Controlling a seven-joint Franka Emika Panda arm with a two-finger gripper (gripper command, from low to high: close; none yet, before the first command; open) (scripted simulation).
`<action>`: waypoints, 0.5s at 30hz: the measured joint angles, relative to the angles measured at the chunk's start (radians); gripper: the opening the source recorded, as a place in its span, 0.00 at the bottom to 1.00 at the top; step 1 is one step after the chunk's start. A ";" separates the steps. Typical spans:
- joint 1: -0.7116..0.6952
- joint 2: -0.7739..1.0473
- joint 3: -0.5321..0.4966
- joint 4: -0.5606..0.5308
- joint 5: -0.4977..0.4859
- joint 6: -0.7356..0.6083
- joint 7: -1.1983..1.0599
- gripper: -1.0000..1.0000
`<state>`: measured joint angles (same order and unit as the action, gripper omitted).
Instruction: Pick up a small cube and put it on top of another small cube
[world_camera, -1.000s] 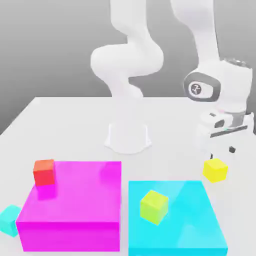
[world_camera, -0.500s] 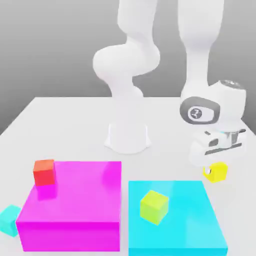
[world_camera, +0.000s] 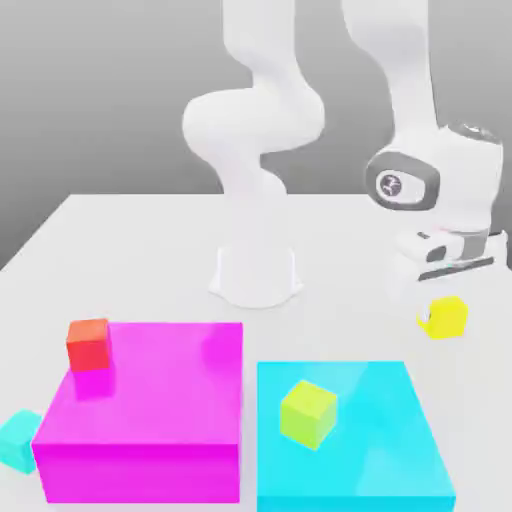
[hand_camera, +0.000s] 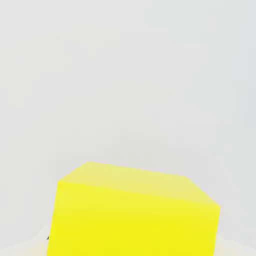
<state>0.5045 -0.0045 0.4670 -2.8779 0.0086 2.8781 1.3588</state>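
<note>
Currently pincer (world_camera: 436, 312) clamped on yellow cube (world_camera: 445, 317), held off the desk (world_camera: 150, 240) at 3 o'clock in the exterior view. Teal cube (world_camera: 17, 438) sits at 8 o'clock beside magenta block (world_camera: 150, 400).

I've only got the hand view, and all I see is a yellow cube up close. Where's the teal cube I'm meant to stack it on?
Observer: The teal cube sits on the table at the exterior view's far left, beside the magenta block.
Operator: Is anything on top of it?
Observer: No, its top is bare. The red cube stands on a corner of the magenta block, apart from the teal cube.
Operator: What lies between me and it?
Observer: The gripper, shut on the yellow cube, is at the exterior view's right. The cyan block, carrying a lime cube, and the magenta block lie between.
</note>
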 joint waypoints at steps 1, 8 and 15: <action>0.008 -0.009 0.000 0.008 0.007 -0.023 -0.008 0.00; -0.054 0.031 -0.211 0.181 -0.052 -0.192 0.033 0.00; -0.357 0.121 -0.416 0.424 -0.164 -0.387 0.131 0.00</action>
<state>0.1476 0.1169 0.0506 -2.4539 -0.1552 2.4908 1.4900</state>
